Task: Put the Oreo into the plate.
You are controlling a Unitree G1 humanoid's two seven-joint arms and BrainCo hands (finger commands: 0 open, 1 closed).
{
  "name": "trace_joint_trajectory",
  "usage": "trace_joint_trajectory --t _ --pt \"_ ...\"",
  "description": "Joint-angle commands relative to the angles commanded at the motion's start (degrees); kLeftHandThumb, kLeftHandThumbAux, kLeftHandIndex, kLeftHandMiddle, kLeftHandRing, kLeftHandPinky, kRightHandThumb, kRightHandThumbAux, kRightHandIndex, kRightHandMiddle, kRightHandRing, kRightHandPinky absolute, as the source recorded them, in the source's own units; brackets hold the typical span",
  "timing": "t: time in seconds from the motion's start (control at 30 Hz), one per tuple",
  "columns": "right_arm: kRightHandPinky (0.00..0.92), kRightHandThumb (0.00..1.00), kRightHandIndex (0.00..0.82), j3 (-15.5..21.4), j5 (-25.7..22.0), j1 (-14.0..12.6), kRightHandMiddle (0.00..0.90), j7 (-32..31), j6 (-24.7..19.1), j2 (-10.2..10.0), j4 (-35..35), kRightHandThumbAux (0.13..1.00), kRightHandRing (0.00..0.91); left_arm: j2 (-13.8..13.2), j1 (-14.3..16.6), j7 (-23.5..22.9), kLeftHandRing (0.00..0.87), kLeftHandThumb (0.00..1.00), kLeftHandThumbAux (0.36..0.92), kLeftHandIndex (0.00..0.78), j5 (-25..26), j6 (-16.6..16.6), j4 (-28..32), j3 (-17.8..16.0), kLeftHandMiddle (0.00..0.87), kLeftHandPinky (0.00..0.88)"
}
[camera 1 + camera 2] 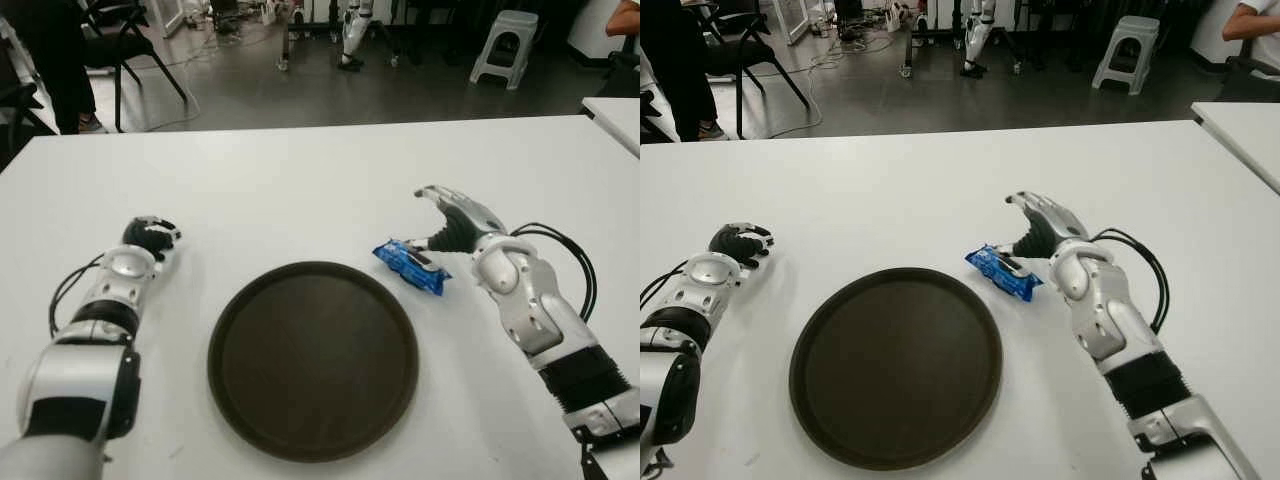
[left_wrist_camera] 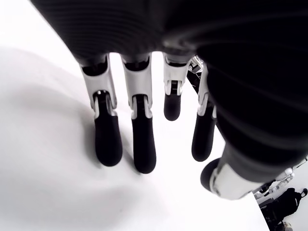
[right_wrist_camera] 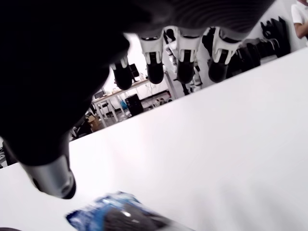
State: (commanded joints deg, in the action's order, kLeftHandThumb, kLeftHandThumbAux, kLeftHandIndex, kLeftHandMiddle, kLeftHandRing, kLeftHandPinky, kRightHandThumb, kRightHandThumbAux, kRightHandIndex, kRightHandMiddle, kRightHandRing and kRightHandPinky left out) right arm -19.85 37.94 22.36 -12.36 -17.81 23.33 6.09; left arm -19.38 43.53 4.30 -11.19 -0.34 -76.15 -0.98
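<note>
Left hand (image 1: pixel 150 238) sat left of the dark round plate (image 1: pixel 312 358) on the white desk (image 1: pixel 300 190), fingers loosely extended, empty. Blue Oreo pack (image 1: pixel 411 266) lay just beyond the plate's right rim; right hand (image 1: pixel 452 224) beside it, fingers spread, not gripping

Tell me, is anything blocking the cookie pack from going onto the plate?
Nothing visible. The blue Oreo pack lies on the white table right beside the dark plate, with the right hand open at it.
</note>
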Motion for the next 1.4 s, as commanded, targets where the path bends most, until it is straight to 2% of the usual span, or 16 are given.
trace_joint_trajectory --t 0.43,0.83,1.03,1.4 --pt "0.033 0.081 0.000 -2.3 3.6 -0.5 0.000 -3.6 -2.5 0.1 -3.2 0.615 0.000 0.1 0.1 0.3 0.145 0.669 0.727 0.397 0.0 0.5 0.0 -0.1 0.113 0.169" --pt "0.007 0.130 0.000 -3.2 4.8 -0.7 0.000 -5.3 -3.0 0.1 -3.5 0.621 0.000 0.2 0.2 0.3 0.159 0.671 0.725 0.398 0.1 0.3 0.1 -0.1 0.132 0.165" --pt "0.028 0.146 0.000 -3.6 5.8 -0.5 0.000 -6.0 -3.6 -0.2 -3.2 0.624 0.000 0.3 0.1 0.3 0.161 0.671 0.725 0.398 0.4 0.1 0.2 -0.4 0.135 0.161" --pt "0.000 0.188 0.000 -4.7 6.9 0.3 0.000 -4.7 -2.7 0.0 0.5 0.623 0.000 0.2 0.4 0.2 0.150 0.669 0.727 0.397 -0.3 0.7 0.1 0.3 0.125 0.160"
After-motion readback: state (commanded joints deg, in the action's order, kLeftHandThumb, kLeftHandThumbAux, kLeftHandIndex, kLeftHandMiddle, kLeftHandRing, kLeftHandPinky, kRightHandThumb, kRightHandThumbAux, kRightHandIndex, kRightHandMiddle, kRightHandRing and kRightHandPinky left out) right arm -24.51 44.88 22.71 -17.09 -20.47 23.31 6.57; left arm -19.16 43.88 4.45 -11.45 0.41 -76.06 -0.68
